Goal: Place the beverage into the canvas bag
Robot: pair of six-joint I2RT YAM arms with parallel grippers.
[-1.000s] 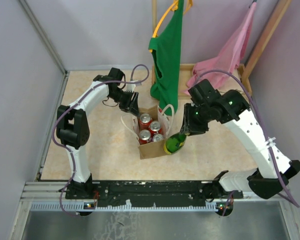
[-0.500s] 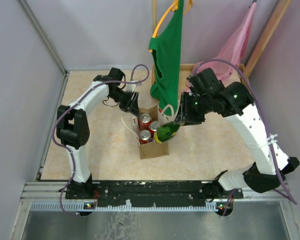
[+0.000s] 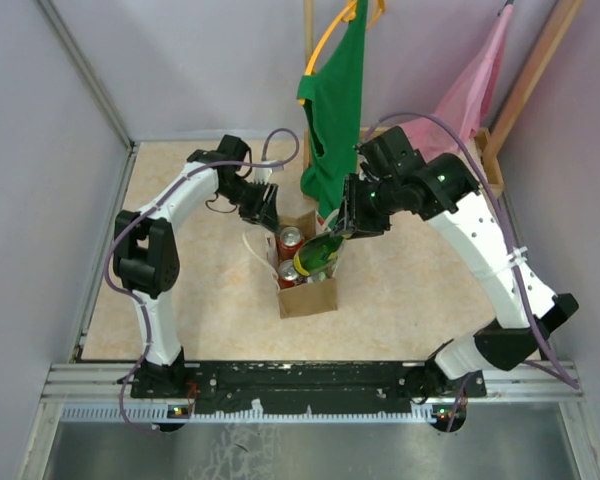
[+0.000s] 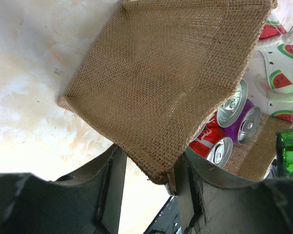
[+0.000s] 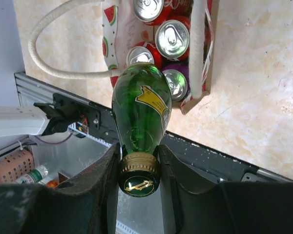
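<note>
The canvas bag (image 3: 305, 290) stands open mid-table, with several cans (image 3: 290, 240) inside. My right gripper (image 3: 346, 232) is shut on the neck of a green glass bottle (image 3: 318, 256), which is held tilted over the bag's opening with its base towards the cans. In the right wrist view the bottle (image 5: 141, 107) hangs from my gripper (image 5: 138, 157) above the cans (image 5: 172, 39) and the watermelon-print panel (image 5: 109, 29). My left gripper (image 3: 263, 215) is at the bag's far left corner. In the left wrist view its jaws (image 4: 149, 185) straddle the burlap side panel (image 4: 161, 73), apart from it on one side.
A green cloth bag (image 3: 335, 110) and a pink one (image 3: 460, 110) hang from wooden posts behind the canvas bag. A white loop handle (image 5: 58, 73) lies to the bag's side. Grey walls close in left, right and back.
My right gripper has carried the bottle left and away from the bag's front right corner to above the cans. The left arm has not moved.
</note>
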